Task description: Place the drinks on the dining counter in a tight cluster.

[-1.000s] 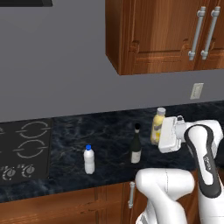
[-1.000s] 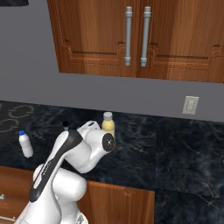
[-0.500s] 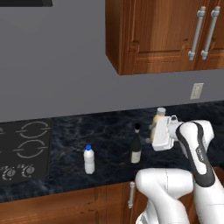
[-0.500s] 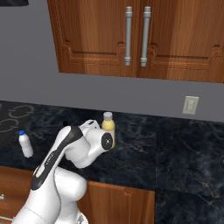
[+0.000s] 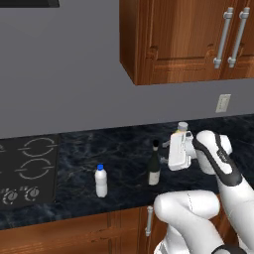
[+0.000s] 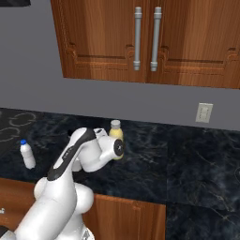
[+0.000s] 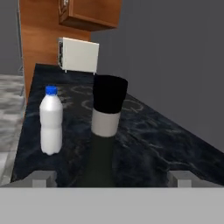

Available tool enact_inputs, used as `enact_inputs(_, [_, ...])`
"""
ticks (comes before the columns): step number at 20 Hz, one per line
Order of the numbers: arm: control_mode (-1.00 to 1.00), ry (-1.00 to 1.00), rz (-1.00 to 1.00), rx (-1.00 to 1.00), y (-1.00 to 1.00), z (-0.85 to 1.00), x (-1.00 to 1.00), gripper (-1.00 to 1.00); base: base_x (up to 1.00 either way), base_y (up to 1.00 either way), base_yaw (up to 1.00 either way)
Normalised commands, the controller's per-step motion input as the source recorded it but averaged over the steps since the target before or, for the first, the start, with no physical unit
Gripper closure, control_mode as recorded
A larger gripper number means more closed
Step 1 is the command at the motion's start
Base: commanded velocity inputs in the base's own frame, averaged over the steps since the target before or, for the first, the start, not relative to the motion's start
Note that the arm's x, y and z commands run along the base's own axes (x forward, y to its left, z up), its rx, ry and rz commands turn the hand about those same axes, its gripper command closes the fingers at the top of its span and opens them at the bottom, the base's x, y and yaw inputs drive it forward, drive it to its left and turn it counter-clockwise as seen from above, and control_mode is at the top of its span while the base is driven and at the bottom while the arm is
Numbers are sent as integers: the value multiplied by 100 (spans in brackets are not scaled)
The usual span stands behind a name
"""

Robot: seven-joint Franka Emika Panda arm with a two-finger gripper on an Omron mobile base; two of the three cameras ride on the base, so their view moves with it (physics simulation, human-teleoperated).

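We see gripper [image 7: 112,177] fingers spread wide apart, holding nothing, level with wine bottle [image 5: 154,166] neck. Wine bottle stands upright on black counter [image 5: 124,149] just beside gripper. White blue-capped bottle [image 5: 101,180] stands well apart toward cooktop [image 5: 27,168]. Yellow juice bottle [image 6: 116,136] upright behind hand, near wall.

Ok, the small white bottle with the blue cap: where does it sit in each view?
Left base view: white bottle stands left of centre on the black counter, left of the wine bottle.
Right base view: far left, left of the arm.
Hand view: left, beside the wine bottle's neck.
Shared landmark: the black counter.
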Motion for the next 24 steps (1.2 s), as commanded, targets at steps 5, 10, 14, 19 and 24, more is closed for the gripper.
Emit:
enact_inputs(5, [-100,0,8,3,19,-16,1,-100,0,0,0])
enact_inputs(10, [-100,0,5,2,24,-8,8,-100,0,0,0])
enact_inputs(14, [-100,1,2,2,25,-8,13,-100,0,0,0])
enact_inputs(19, [-100,6,1,1,22,-14,12,-100,0,0,0])
enact_inputs(24, [-100,11,1,1,22,-6,3,100,0,0,0])
